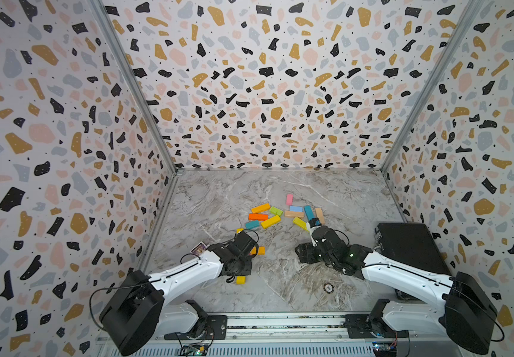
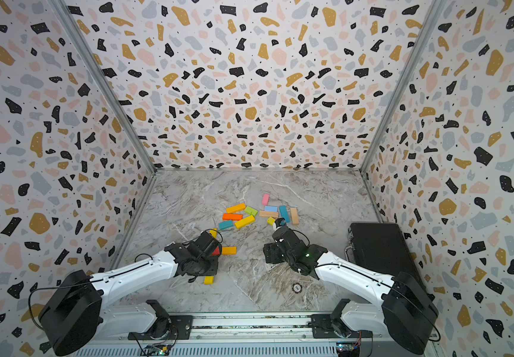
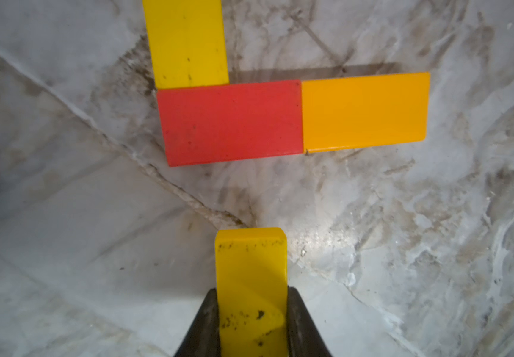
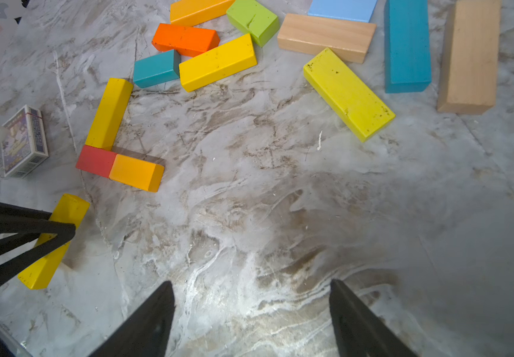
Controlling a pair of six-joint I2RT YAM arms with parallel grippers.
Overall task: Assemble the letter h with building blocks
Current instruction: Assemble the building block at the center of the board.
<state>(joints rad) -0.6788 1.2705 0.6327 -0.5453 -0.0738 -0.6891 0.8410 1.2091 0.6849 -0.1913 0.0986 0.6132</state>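
Yellow block pinched in left end effector, lower centre of left wrist view. Right end effector spread, empty. Beyond: red block butted to orange block, long yellow bar on red's far side. Likely step: stem's lower piece; next, set it flush against red. Spare blocks farther. Small box print unreadable.

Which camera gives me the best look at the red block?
The left wrist view: the red block fills the middle, whole and sharp, end to end with the orange block. The right wrist view shows it whole but small. In a top view only a red sliver shows beside the left arm.
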